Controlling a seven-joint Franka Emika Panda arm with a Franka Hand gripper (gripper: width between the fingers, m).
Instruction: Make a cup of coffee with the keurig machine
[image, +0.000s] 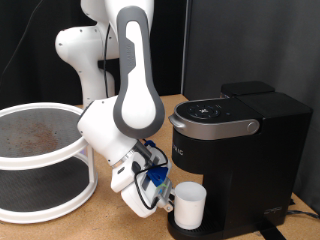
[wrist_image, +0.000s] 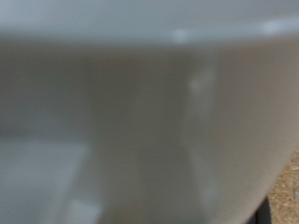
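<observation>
Nearest you, one plain white handleless cup (image: 189, 205) stands under the brewer head. The wrist view is filled by its blurred wall (wrist_image: 140, 121). Your claw (image: 163, 196) sits at its nine o'clock; I cannot tell its grip. Behind stands one black keurig machine (image: 240, 150) on the bench (image: 110, 225).

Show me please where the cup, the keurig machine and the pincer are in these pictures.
cup (image: 190, 205): exterior view, middle of its white side wall.
keurig machine (image: 262, 140): exterior view, black front of its body.
pincer (image: 160, 196): exterior view, at the fingertips beside the cup.
</observation>
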